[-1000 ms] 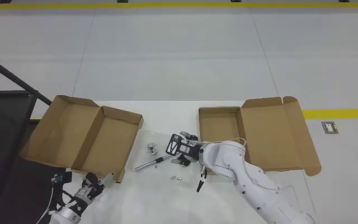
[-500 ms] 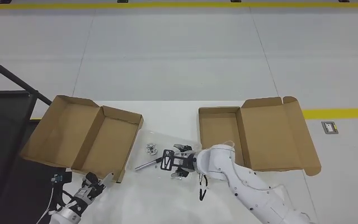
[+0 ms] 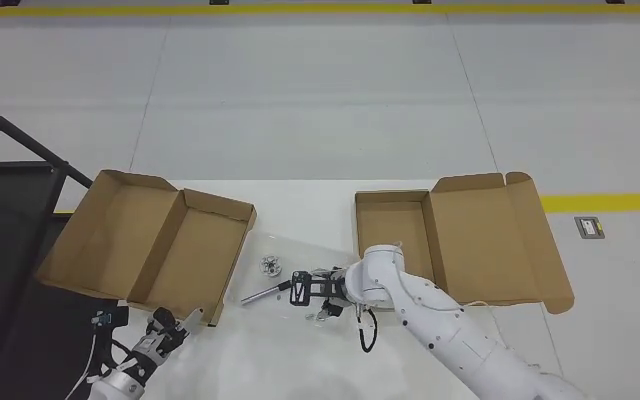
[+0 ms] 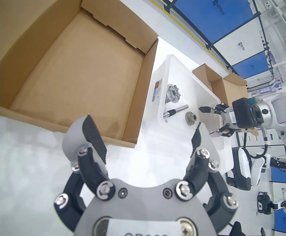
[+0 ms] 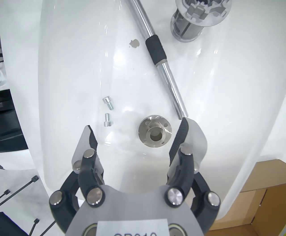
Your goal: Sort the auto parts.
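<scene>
A clear white tray (image 5: 67, 67) holds a chrome rod (image 5: 164, 67) with a black sleeve, a toothed metal hub (image 5: 198, 20), a round flange (image 5: 154, 134) and two small bolts (image 5: 108, 102). My right gripper (image 5: 136, 127) hangs open just above the tray, its fingers on either side of the flange and apart from it. From above, the right gripper (image 3: 300, 288) sits at the end of the rod (image 3: 272, 292), with the hub (image 3: 269, 265) beyond. My left gripper (image 4: 143, 124) is open and holds nothing, well above the table at the front left (image 3: 185, 322).
An open cardboard box (image 3: 150, 245) lies left of the tray and another (image 3: 460, 240) to its right; I see nothing in either. Thin black rods with knobbed ends show beyond the table's edge. A dark stand (image 3: 20, 220) borders the table's left side.
My right gripper has moved down toward the tray and now sits over the flange by the rod's end. The left arm has stayed put.
</scene>
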